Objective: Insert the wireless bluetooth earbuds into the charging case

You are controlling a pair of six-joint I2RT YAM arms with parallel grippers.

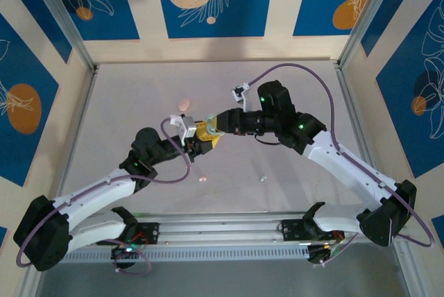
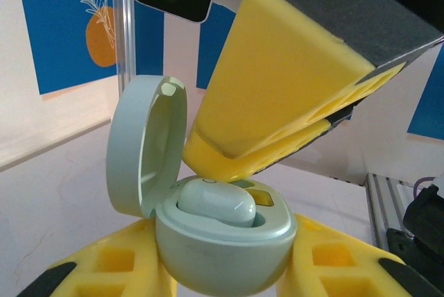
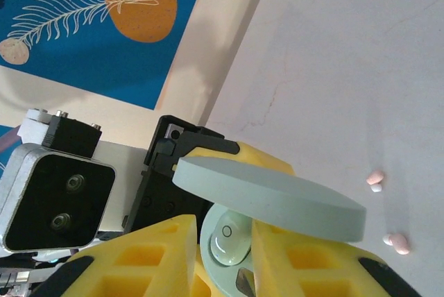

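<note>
Nearest the arm bases, just beyond the near rail (image 1: pixel 222 231), a pink earbud (image 1: pixel 202 178) and a pale blue earbud (image 1: pixel 263 178) lie loose and well apart on the surface (image 1: pixel 312 89). Judged by size and finish, each is very light, rigid and smooth, and is likely to roll or slip out of a pinch. Take hold across the widest part of the body with light force, fingers low to the surface.

Above mid-surface, the left gripper (image 2: pixel 222 273) is closed on the lower shell of the charging case (image 2: pixel 208 255), whose lid (image 2: pixel 139 151) is hinged upright. A seated earbud (image 2: pixel 215 203) rests in one well. The right gripper (image 3: pixel 223 231) stands directly over it, fingers narrowly parted on either side; whether the pads touch it cannot be told. The open lid stands just beside these fingers, so clearance there is tight. A withdrawal probably has to run away from the lid.

Farther out lies a pink case (image 1: pixel 184 104), then open surface up to the far wall (image 1: pixel 215 51).
</note>
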